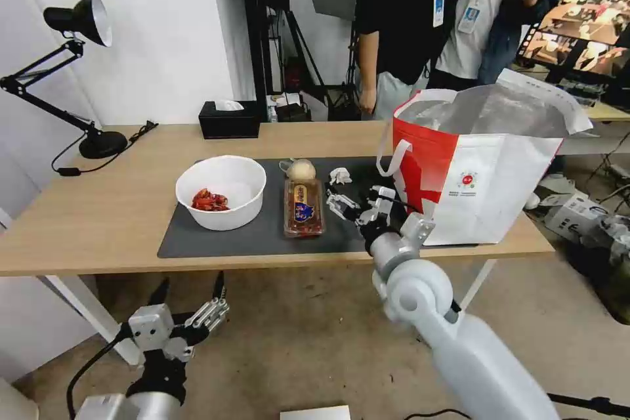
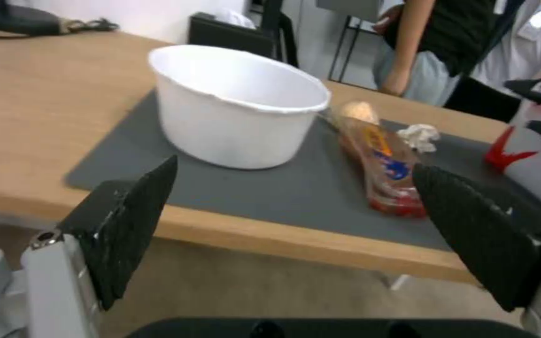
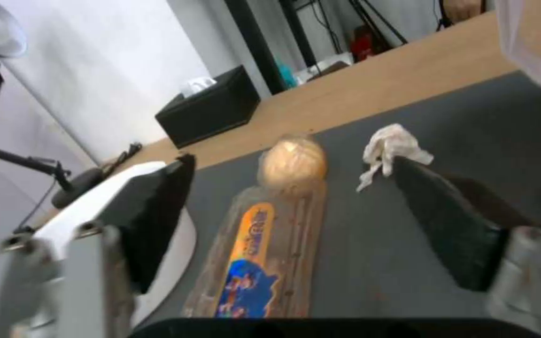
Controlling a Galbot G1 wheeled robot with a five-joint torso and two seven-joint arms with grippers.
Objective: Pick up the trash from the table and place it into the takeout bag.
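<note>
On the table (image 1: pixel 98 210) lies the mat (image 1: pixel 262 236), with the bowl (image 1: pixel 221 191) at its left, the tray (image 1: pixel 303 208) beside it, the wrapped ball (image 1: pixel 301 169) behind the tray, the tissue (image 1: pixel 340 176) further right, and the takeout bag (image 1: pixel 485 164) at the right end.

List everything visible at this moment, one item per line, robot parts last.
Table: one, light wood, spanning the view.
Mat: one, dark grey, centre of the table.
Bowl: one, white with red shell scraps, left on the mat.
Plastic tray: one, clear, right of the bowl.
Wrapped ball: one, beige, at the tray's far end.
Tissue: one, white, crumpled, mid-mat.
Takeout bag: one, red-and-white, table's right end.
Tissue box: one, black, far edge.
Desk lamp: one, black, far left.
Left gripper: jaws open, below the table edge.
Right gripper: jaws open, over the mat beside the tray.
</note>
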